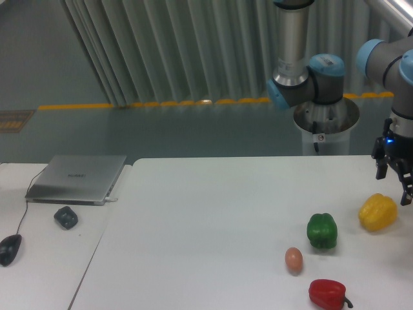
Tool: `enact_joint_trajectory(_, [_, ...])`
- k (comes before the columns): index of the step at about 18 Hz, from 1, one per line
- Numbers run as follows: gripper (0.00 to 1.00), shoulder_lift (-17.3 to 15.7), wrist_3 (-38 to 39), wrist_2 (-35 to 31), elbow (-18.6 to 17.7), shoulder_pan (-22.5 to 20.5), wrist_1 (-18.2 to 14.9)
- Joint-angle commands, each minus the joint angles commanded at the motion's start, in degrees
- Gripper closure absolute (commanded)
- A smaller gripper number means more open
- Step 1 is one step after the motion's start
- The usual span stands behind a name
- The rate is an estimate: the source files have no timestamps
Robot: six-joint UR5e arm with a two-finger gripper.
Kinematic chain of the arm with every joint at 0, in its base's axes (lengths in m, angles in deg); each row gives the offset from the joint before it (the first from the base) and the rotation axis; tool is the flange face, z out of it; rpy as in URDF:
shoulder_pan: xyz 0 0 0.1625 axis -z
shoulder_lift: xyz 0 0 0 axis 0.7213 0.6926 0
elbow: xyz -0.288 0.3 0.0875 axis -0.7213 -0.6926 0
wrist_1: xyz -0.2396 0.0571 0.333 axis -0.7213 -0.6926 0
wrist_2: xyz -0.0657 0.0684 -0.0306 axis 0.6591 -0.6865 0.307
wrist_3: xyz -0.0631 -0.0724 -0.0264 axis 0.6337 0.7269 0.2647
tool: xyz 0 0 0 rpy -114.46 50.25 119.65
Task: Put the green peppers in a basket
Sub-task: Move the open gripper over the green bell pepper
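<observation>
The green pepper is glossy, dark green and lobed, and sits on the white table at the right. My gripper hangs at the far right edge, high above the table near the yellow pepper. It is up and to the right of the green pepper and apart from it. Its fingers are spread and hold nothing. No basket is in view.
A brown egg lies in front and to the left of the green pepper. A red pepper sits at the front edge. On the left side table are a closed laptop, a dark small object and a mouse.
</observation>
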Motion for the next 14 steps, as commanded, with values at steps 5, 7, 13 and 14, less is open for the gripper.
enact_joint_trajectory(5, [0.00, 0.5, 1.9, -1.7, -0.1, 3.7, 0.2])
enact_joint_trajectory(7, [0.00, 1.3, 10.3, -1.7, -0.1, 6.2, 0.6])
enact_joint_trajectory(13, [0.00, 4.9, 36.5, -1.9, 0.0, 10.6, 2.3])
enact_joint_trajectory(14, [0.00, 4.8, 37.9, -1.8, -0.1, 10.6, 2.0])
